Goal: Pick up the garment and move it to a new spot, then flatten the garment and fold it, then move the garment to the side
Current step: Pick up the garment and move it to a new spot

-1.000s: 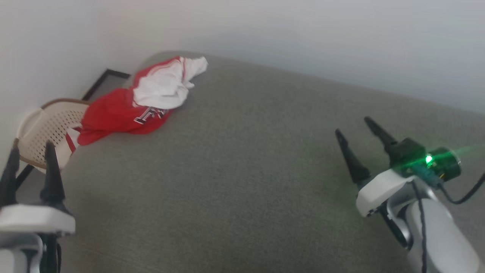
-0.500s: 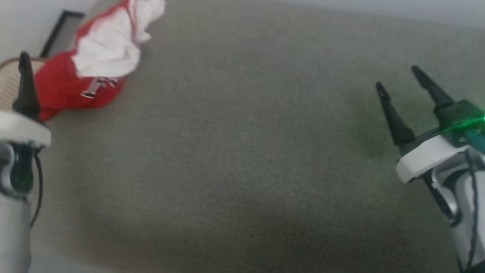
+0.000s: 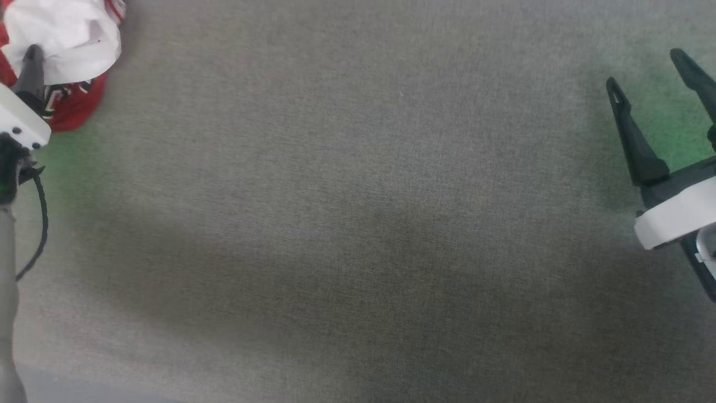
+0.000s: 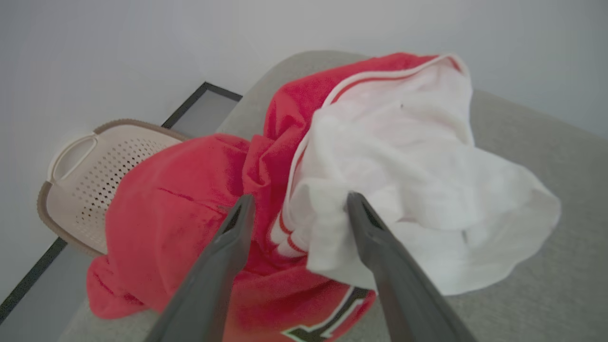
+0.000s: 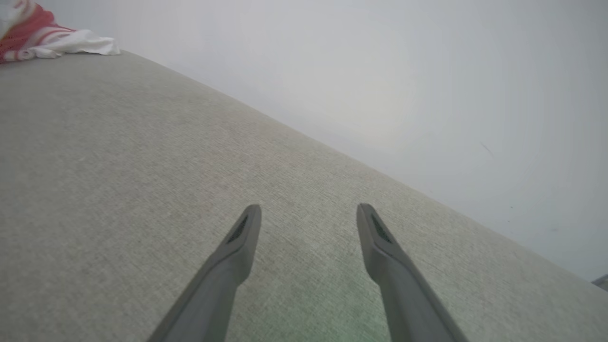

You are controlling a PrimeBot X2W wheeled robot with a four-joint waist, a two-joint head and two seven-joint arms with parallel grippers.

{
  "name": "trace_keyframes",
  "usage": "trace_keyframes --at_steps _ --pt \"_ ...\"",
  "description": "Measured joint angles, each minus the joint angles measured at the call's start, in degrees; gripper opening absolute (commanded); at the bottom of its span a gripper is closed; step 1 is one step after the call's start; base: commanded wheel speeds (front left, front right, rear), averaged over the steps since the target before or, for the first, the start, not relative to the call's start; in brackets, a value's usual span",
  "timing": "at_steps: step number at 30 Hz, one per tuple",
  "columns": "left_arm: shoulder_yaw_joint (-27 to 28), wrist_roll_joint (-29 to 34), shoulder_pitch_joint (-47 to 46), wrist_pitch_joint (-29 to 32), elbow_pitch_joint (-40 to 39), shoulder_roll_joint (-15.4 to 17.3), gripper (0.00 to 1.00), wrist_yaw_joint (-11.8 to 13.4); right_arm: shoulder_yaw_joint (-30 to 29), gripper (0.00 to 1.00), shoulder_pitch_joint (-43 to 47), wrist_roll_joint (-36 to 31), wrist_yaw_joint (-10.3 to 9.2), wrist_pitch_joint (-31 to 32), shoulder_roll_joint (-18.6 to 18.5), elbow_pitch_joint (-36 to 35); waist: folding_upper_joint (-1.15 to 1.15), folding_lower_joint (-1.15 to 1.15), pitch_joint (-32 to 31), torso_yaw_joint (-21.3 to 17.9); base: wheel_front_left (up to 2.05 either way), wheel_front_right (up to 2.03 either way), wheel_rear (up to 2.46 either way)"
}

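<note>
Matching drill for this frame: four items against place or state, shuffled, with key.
Things:
1. garment
2. left gripper
3. right gripper
4. basket

Place or state:
A. open over a bare stretch of the grey surface
B. beige, perforated, past the surface's edge, partly hidden behind red cloth
C. crumpled, red and white, at a corner of the surface
D. open, fingers pointing into the crumpled cloth

Pairs: 1-C, 2-D, 3-A, 4-B
</note>
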Motion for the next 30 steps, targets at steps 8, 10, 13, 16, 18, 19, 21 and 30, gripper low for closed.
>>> trace_keyframes --at_steps 8,10,13,16,18,19,21,30 --pt "-2.88 -0.19 -7.19 7.82 11.54 -0.1 1.0 -0.19 -0.44 1.0 -0.04 0.53 -0.01 3.82 -1.47 -3.98 0.0 0.0 3.74 -0.37 0.0 0.0 0.0" --pt "-3.36 -0.48 -8.53 9.51 13.27 -0.18 1.0 -0.26 -0.55 1.0 -0.04 0.82 -0.01 4.37 -1.66 -4.79 0.0 0.0 4.13 -0.4 0.0 0.0 0.0" --pt "-4.02 -1.49 -9.32 10.56 14.33 -0.67 1.0 -0.35 -0.65 1.0 -0.04 1.14 0.0 5.23 -1.83 -5.26 0.0 0.0 4.37 -0.37 0.0 0.0 0.0" --pt "-4.68 -2.82 -9.5 11.56 14.4 -0.79 0.78 -0.35 -0.62 1.0 -0.12 1.29 0.0 6.03 -1.78 -5.69 0.0 0.0 4.3 -0.31 0.0 0.0 0.0" --pt "-5.54 -3.22 -9.51 11.52 14.06 -0.81 0.05 -0.36 -0.58 1.0 -0.2 1.48 0.0 6.31 -1.76 -5.82 0.0 0.0 4.17 -0.22 0.0 0.0 0.0" --pt "-5.8 -3.61 -9.48 11.43 13.89 -0.81 0.0 -0.36 -0.59 1.0 -0.35 1.52 0.0 6.59 -1.7 -5.83 0.0 0.0 4.09 -0.15 0.0 0.0 0.0" --pt "-6.6 -3.89 -9.44 10.32 13.54 -0.89 0.0 -0.44 -0.62 1.0 -0.65 1.55 0.0 6.67 -1.65 -5.75 0.0 0.0 3.8 0.03 0.0 0.0 0.0" --pt "-9.57 -2.16 -11.3 1.6 12.44 2.0 0.0 -0.45 -0.76 1.0 -0.7 1.77 0.0 4.87 -0.12 -3.44 0.0 0.0 0.32 0.96 0.0 0.0 0.0"
